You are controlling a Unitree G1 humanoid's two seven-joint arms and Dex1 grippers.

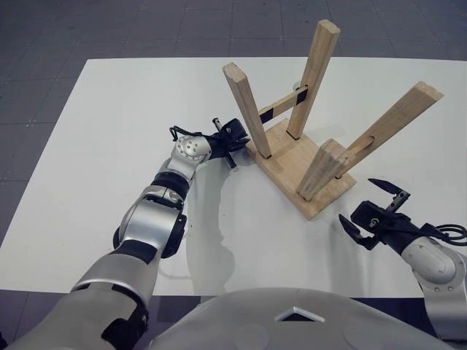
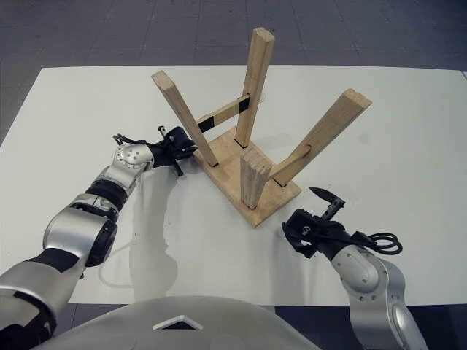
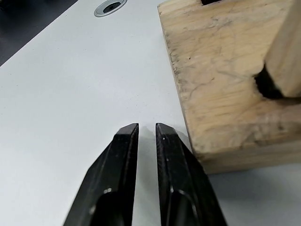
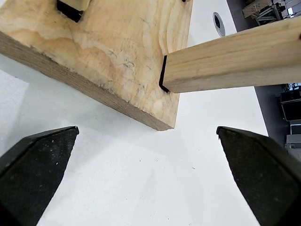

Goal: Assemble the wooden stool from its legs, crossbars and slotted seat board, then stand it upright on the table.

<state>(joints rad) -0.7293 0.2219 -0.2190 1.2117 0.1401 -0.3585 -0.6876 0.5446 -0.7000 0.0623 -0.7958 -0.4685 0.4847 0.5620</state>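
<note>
The wooden stool [image 1: 300, 149] lay upside down near the middle of the white surface [image 1: 109, 146]. Its one seat board [image 3: 221, 61] was flat on the surface. Four legs stuck up from it: the left leg [image 1: 246, 109], the back leg [image 1: 314, 76], the right leg [image 1: 398, 117] and the near leg [image 1: 321, 169]. The right leg leaned out the most.

There were two crossbars. The first crossbar [image 1: 281, 107] had black bands at its ends and joined the left leg and the back leg. The second crossbar [image 2: 295, 154] ran between the near leg and the right leg.

The left pincer [image 1: 235, 142] sat just beside the board's left corner. Its fingers [image 3: 123, 155] were nearly together with only a thin gap, and it held nothing. The right pincer [image 1: 356, 199] was near the board's right corner but not touching it. It was spread wide and held nothing.

One round hole [image 3: 109, 6] sat in the surface past the board.
</note>
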